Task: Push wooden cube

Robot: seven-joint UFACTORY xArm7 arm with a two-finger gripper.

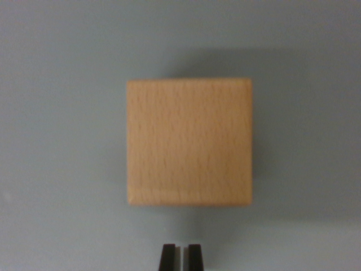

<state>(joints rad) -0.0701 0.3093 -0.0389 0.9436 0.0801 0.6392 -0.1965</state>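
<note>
The end effector (181, 257) shows only two dark fingertips, side by side, with a thin gap between.

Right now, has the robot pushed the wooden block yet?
Nothing shows a push so far. The tool sits near the wooden cube, tips nearly together, with bare grey table between them. Still left: closing that gap and pushing.

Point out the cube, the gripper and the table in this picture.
cube (189, 141): wrist view, middle of its top face.
gripper (181, 257): wrist view, midway between its dark fingertips, nearly together.
table (62, 68): wrist view, bare grey surface left of the cube.
</note>
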